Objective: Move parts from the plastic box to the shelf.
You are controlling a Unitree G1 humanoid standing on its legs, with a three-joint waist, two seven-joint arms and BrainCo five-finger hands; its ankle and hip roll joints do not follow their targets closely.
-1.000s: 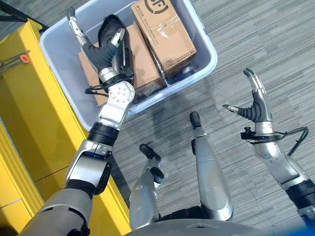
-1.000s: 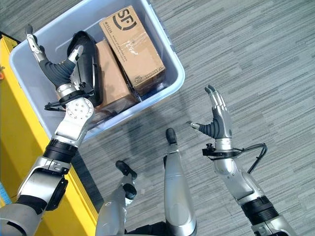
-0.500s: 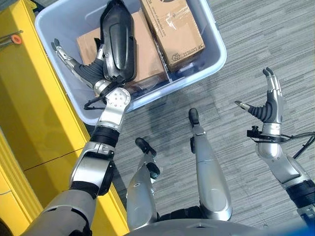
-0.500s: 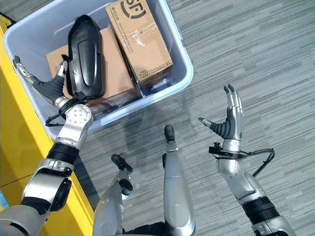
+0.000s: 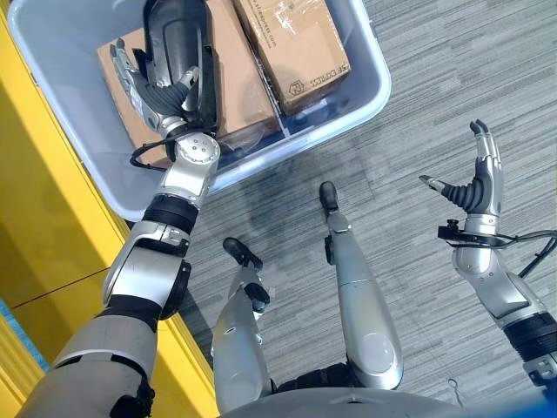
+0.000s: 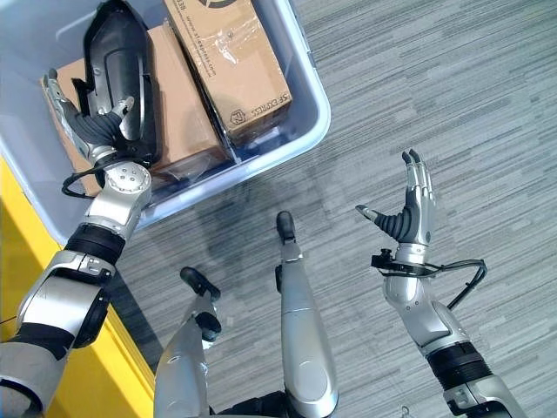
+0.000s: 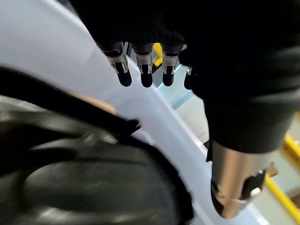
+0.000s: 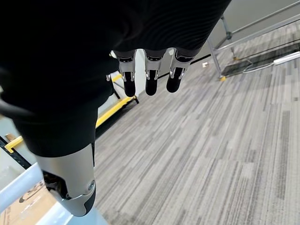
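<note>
Both head eyes look steeply down from above, sharing the plastic box [image 5: 365, 91] and the carpeted floor [image 5: 435, 78]. Each wrist camera looks along its own robot hand from very close, the left into the box, the right across the floor.

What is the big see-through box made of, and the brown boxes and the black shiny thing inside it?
The plastic box looks like pale, milky plastic: smooth walls you can partly see through. The two brown boxes look like cardboard, matte, sealed with glossy clear tape. The black part by the left hand seems moulded hard plastic, with smooth curves and a soft shine, though painted metal can't be ruled out.
</note>
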